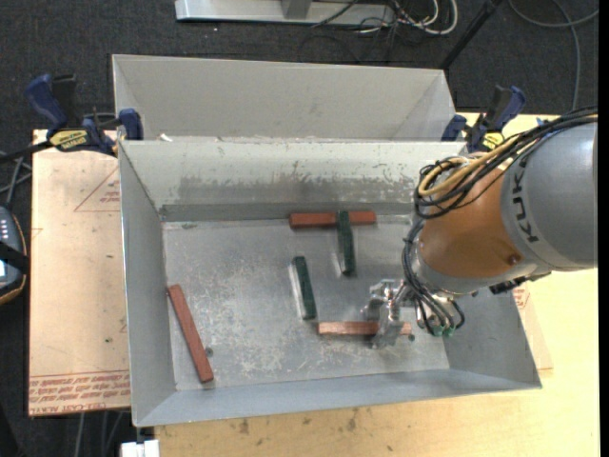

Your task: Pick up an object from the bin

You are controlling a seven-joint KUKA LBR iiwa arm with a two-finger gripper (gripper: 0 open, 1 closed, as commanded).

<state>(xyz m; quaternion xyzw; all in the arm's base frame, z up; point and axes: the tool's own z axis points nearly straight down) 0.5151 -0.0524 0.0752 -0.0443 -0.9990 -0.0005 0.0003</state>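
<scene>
My gripper (386, 314) is low in the bin's front right part, right over the right end of a short reddish-brown stick (344, 328) that lies flat on the floor. The stick runs left to right and its right end passes under the gripper. A dark green stick (304, 288) lies just to the left of it, pointing front to back.
A second dark green stick (346, 244) lies behind the gripper, crossing a reddish-brown stick (317, 220) along the back wall. A long reddish-brown stick (190, 333) lies at the front left. The arm's orange-brown wrist and cables hang over the bin's right side.
</scene>
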